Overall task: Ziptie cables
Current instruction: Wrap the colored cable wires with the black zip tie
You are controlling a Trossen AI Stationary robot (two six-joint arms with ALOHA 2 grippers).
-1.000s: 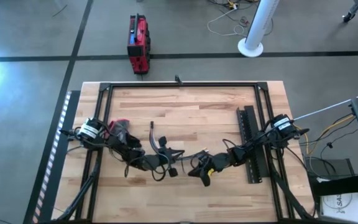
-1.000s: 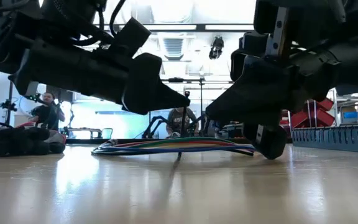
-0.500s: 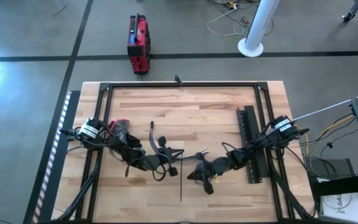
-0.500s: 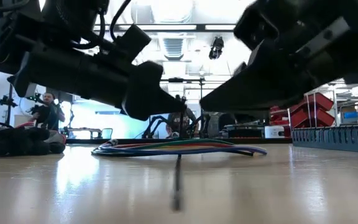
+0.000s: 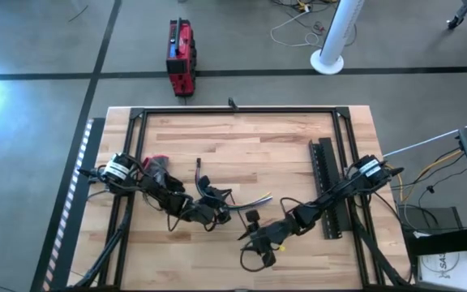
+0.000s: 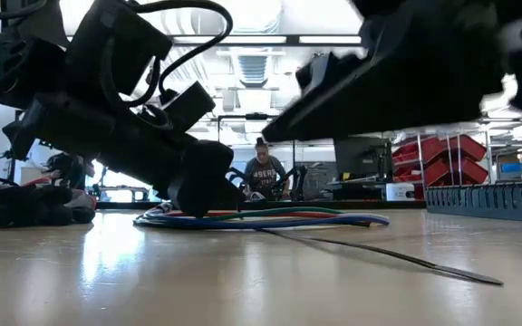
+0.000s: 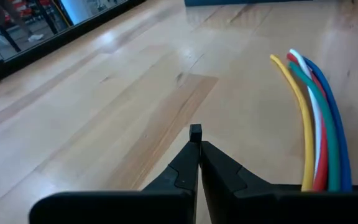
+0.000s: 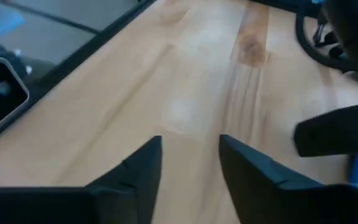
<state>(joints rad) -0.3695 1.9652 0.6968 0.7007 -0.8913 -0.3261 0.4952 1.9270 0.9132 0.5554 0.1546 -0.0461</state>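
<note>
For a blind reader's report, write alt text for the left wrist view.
The left tool, fingers shut with a small black tip between them, hovers over a pale wooden table. Beside it lies a bundle of yellow, white, red, green and blue cables.

A pale wooden butcher-block tabletop (image 5: 242,142) sits inside a black metal frame (image 5: 233,110). A long, wide black perforated bar (image 5: 326,182) lies along its right side. On the grey floor beyond the far edge stand a red and black box (image 5: 180,55) and a white pole on a round base (image 5: 332,39). In the low view, a person (image 6: 263,172) sits in the room behind, with red storage bins (image 6: 442,158) at the right.
</note>
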